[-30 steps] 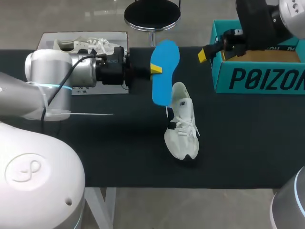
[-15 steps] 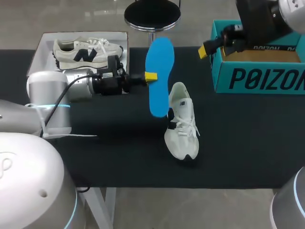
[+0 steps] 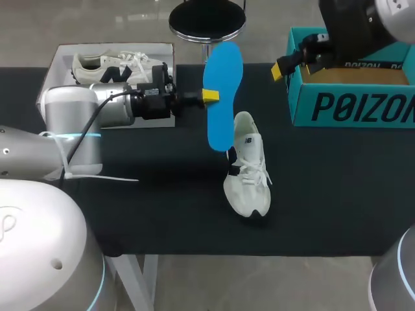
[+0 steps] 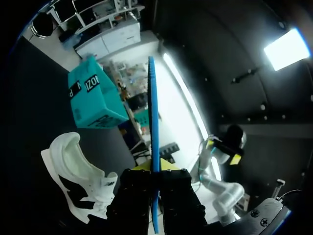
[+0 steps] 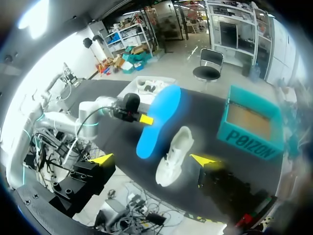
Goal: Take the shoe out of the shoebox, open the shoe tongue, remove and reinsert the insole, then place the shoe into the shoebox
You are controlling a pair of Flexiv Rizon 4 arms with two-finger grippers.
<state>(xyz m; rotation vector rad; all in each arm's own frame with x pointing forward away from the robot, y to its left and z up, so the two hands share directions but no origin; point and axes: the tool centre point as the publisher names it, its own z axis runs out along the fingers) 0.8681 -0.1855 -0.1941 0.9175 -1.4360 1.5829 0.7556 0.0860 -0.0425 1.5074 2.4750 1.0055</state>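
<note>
My left gripper (image 3: 207, 96) is shut on the edge of a blue insole (image 3: 224, 97), holding it in the air above the table, over the heel end of a white shoe (image 3: 246, 165). That shoe lies on the black table with its toe toward the front edge. In the left wrist view the insole (image 4: 154, 122) shows edge-on between the fingers, with the shoe (image 4: 78, 178) below and beside it. The teal shoebox (image 3: 353, 103) stands at the back right. My right gripper (image 3: 288, 63) hangs open by the box's left end, high above the table, with nothing in it (image 5: 154, 159).
A white tray (image 3: 61, 55) at the back left holds a second white shoe (image 3: 117, 67) with a dark logo. The black table top (image 3: 162, 194) runs to the front edge. From the right wrist view the insole (image 5: 156, 122), shoe (image 5: 173, 154) and box (image 5: 252, 125) all lie below.
The left arm swung the insole a little to the left and tilted it, then brought it back right to about where it was. The right gripper stayed at about the same height.
</note>
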